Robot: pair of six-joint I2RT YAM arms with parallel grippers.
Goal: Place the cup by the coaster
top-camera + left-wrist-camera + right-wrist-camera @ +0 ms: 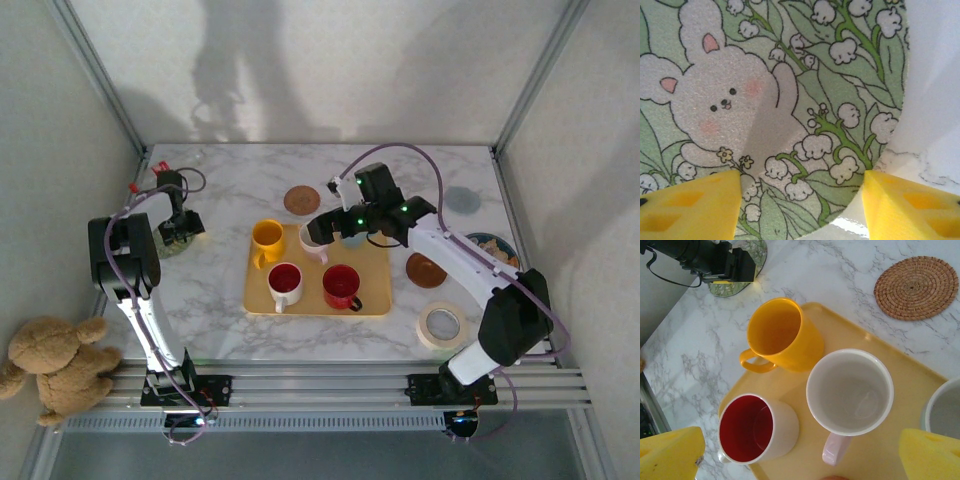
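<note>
A white cup with a pink handle [850, 390] stands upright on the yellow tray [880, 350]. My right gripper [801, 452] hangs open just above it, one yellow finger on each side and touching nothing; in the top view this gripper [318, 232] is over the tray's back edge. A green coaster printed with a rabbit and flowers [790, 100] lies flat on the marble at the far left [170, 243]. My left gripper [802, 200] sits low over that coaster with its jaws apart and nothing between them. A round woven coaster [301, 200] lies behind the tray.
The tray also carries a yellow cup [267, 240], a white cup that is red inside [285, 283], a red cup [341, 285] and a grey-rimmed cup [945, 412]. To the right are a brown coaster [426, 270], a grey coaster [463, 199], a patterned dish [490, 247] and a tape roll [442, 325].
</note>
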